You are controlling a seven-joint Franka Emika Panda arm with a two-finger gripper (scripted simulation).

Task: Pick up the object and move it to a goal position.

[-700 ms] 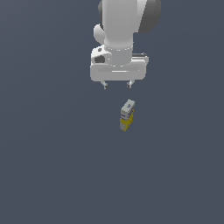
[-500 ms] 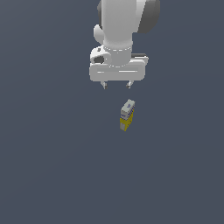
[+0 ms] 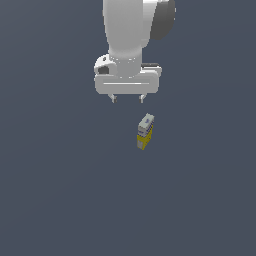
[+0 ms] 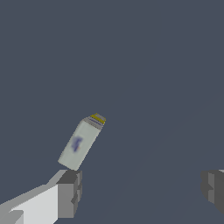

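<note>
The object is a small carton-like box (image 3: 145, 132) with a yellow lower body and a white-grey top with a bluish mark. It stands on the dark grey floor, below and slightly to the exterior view's right of my white gripper (image 3: 128, 98). The gripper is open and empty, its two short fingertips pointing down, apart from the box. In the wrist view the box (image 4: 81, 142) shows its white-grey top face, lying just beyond one grey fingertip (image 4: 70, 192); the other fingertip (image 4: 213, 189) is far to the side.
The floor (image 3: 60, 190) is a plain dark grey surface with no other objects in view. The white arm (image 3: 132, 30) rises out of the exterior view's top.
The gripper has shifted slightly toward the exterior view's left and a little down. The box has not moved.
</note>
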